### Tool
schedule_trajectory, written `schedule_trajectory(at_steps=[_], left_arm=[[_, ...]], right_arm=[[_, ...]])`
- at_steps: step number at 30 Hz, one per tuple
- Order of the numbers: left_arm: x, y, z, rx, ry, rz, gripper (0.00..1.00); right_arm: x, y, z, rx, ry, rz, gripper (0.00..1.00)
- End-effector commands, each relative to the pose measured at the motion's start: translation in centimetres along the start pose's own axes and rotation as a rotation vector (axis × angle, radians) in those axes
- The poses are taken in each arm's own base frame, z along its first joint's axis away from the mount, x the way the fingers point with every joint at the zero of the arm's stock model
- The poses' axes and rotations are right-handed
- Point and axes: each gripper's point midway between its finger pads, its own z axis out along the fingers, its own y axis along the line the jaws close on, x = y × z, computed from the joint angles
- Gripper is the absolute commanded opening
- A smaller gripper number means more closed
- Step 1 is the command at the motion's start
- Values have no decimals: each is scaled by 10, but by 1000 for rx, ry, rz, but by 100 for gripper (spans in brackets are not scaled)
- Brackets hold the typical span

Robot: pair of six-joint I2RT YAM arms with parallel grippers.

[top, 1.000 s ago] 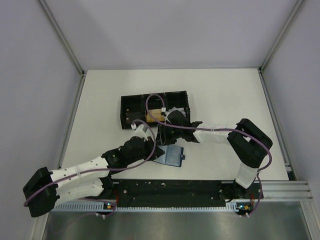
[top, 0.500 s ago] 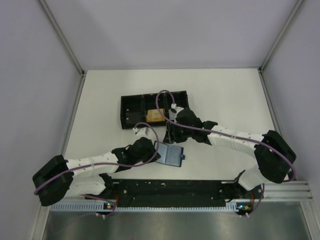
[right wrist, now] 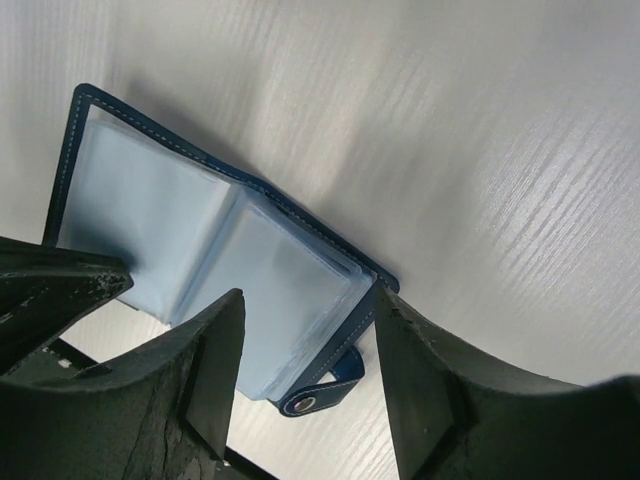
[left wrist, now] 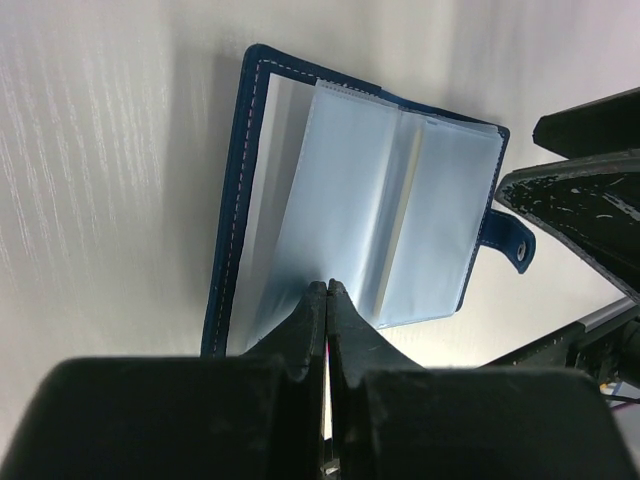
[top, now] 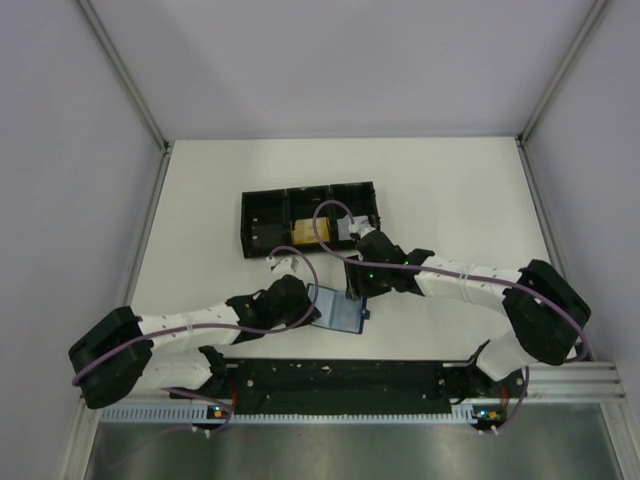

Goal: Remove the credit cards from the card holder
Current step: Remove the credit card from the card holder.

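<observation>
On the table's [top: 450,190] near side the holder [top: 338,310] lies open. The left pincer [left wrist: 327,290] is pressed together, pinching its clear sleeve [left wrist: 340,200]. The right pincer [right wrist: 310,310] hangs spread over the holder's right edge. Farther off, a black tray [top: 245,225] holds an orange card [top: 306,231] in its middle compartment.

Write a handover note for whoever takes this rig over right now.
Left pincer: shut, tips at one edge of the open card holder; whether it pinches a sleeve cannot be told.
Right pincer: open, jaws either side of the corner by the snap tab, holding nothing.
Holder: lies open on the table, in front of the black tray.
Done: one orange-tan card lies in the tray's middle compartment.
To do: check the clear sleeves for further cards; unclear from here.
</observation>
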Motion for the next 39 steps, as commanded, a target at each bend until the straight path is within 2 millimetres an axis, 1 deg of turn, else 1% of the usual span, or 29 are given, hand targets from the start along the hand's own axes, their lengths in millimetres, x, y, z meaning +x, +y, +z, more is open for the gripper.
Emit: schedule_trajectory(at_steps=[1,6,11,13,23,28,34,39], left_arm=[[-2,-5,2,15,-10,-8,0],[-1,-5,3,13,-5,-5,0],[-1,-5,3,13,-4,-7,0],[0,-4,3,12,-3,-7,0],[0,-4,3,12,0,-6,0],[1,-4,3,14,4,-8,0],[1,-4,2,15,2,-10,0],[2,-3,3,13,5,-9,0]], right_arm=[[-10,3,3,-4,-9,-42,55],[-9,6,6,-26,2,-60,52],[-11,15,6,-71,-2,-76,47],[-15,17,5,-81,-12,-78,46],[-15,18,8,-84,-8,-85,40],[-11,19,11,-89,9,-89,40],[-11,14,14,-64,8,-83,40],[-9,18,15,-91,21,-82,41]])
